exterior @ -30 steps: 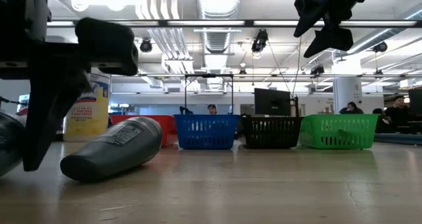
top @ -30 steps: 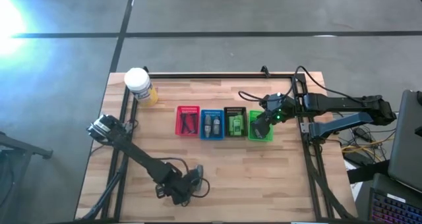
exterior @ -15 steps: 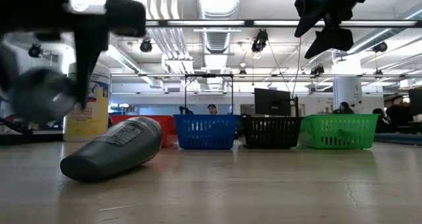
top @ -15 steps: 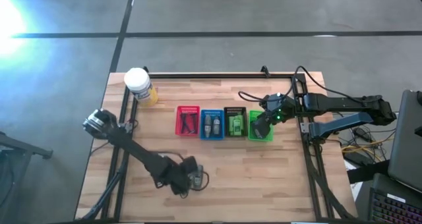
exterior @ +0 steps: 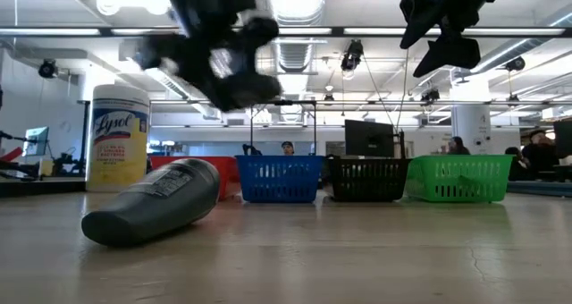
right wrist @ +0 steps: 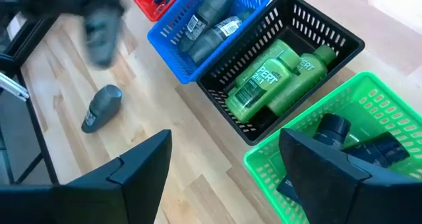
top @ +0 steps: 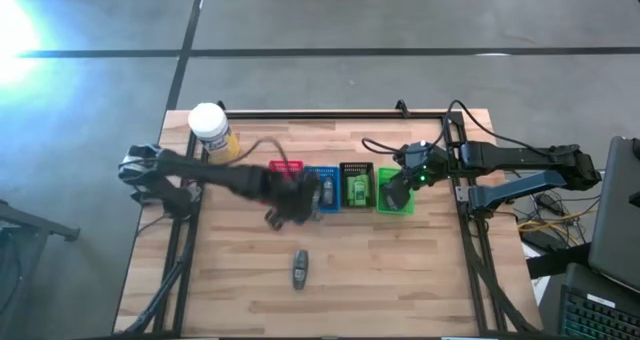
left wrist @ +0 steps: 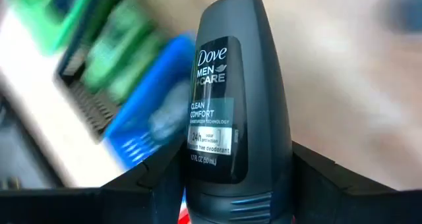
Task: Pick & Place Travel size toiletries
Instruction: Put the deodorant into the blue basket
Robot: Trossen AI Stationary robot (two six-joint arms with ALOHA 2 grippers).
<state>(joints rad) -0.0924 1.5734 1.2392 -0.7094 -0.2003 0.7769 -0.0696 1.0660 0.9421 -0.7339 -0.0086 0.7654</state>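
Note:
My left gripper is up over the red basket and blue basket, shut on a grey Dove tube. A second grey tube lies on its side on the near part of the table. The blue basket holds grey tubes, the black basket green tubes, and the green basket dark pieces. My right gripper waits open above the green basket. My left gripper pinches the grey Dove tube between its two fingers at the end nearest the wrist, below the label. The rounded end points away from the wrist. The tube is lifted clear, over the blue basket's edge.
A white-lidded yellow Lysol jar stands at the table's far left corner. The four baskets sit in a row across the table's middle. Bare wood lies near and right of the lying tube.
My left gripper has risen from the near part of the table with a grey tube and swung toward the far edge and right, to over the red and blue baskets. The tube it holds has been lifted clear. The other grey tube stayed where it lay.

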